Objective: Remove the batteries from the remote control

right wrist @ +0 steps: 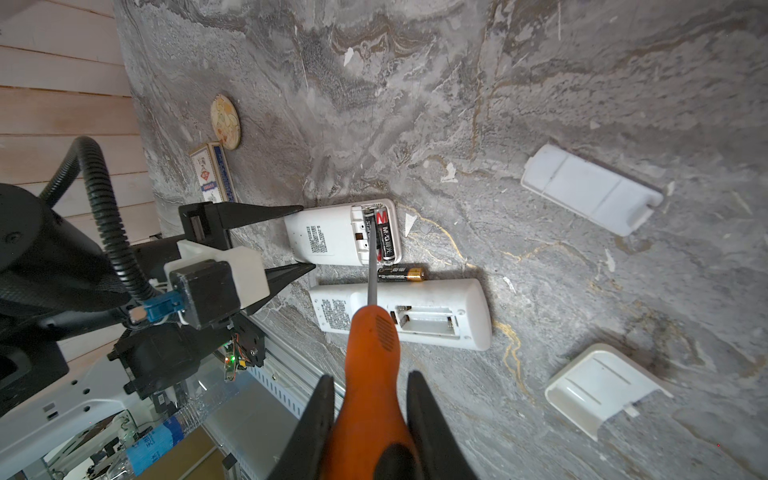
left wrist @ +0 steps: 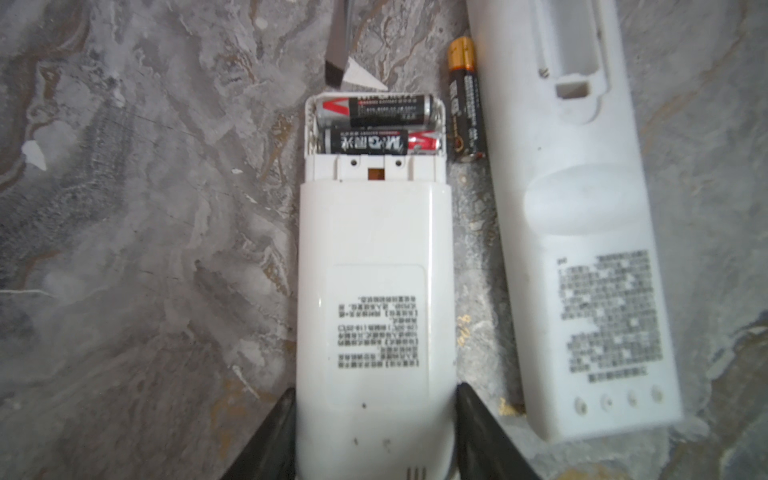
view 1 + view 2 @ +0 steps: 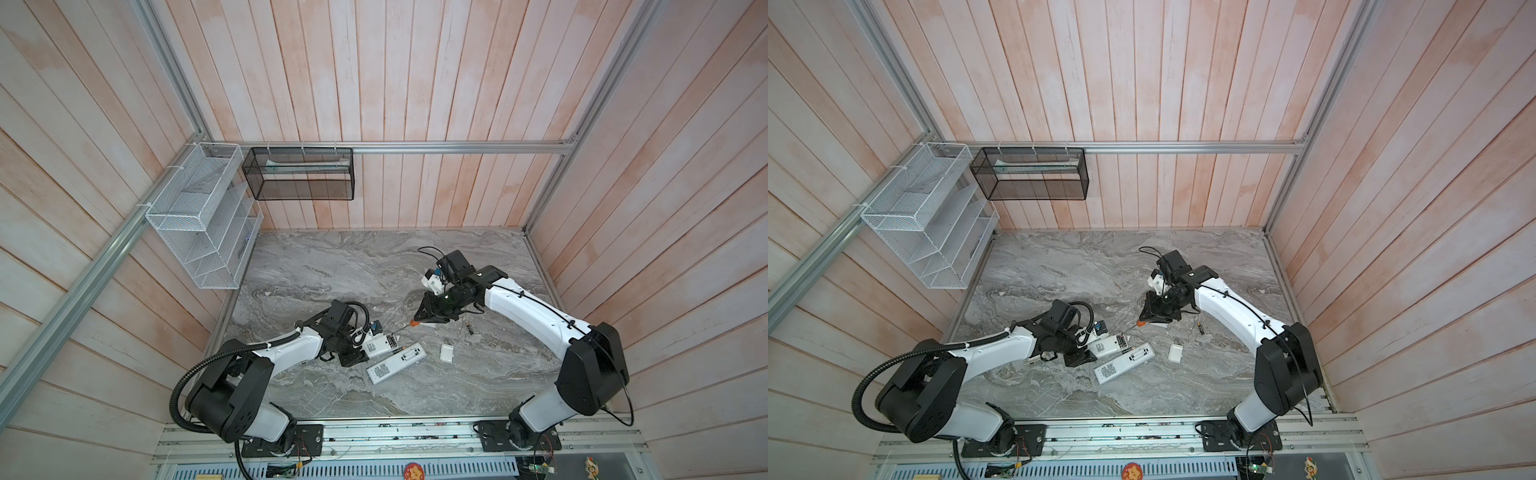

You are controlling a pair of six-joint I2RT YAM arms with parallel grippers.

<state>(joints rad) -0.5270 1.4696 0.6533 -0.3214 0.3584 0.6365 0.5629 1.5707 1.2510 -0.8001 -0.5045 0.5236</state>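
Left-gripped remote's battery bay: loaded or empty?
Loaded. The bay is uncovered, and two black batteries lie side by side in it, on the remote clamped by the left gripper.

Top pair high overhead, whole table [image 3: 332,266]; wrist cams v. close (both on short remote [image 2: 374,270]).

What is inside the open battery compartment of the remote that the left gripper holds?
Two black-and-red batteries lie side by side in the compartment of the remote. The floor under them is covered, and in the right wrist view the screwdriver shaft hides part of them.
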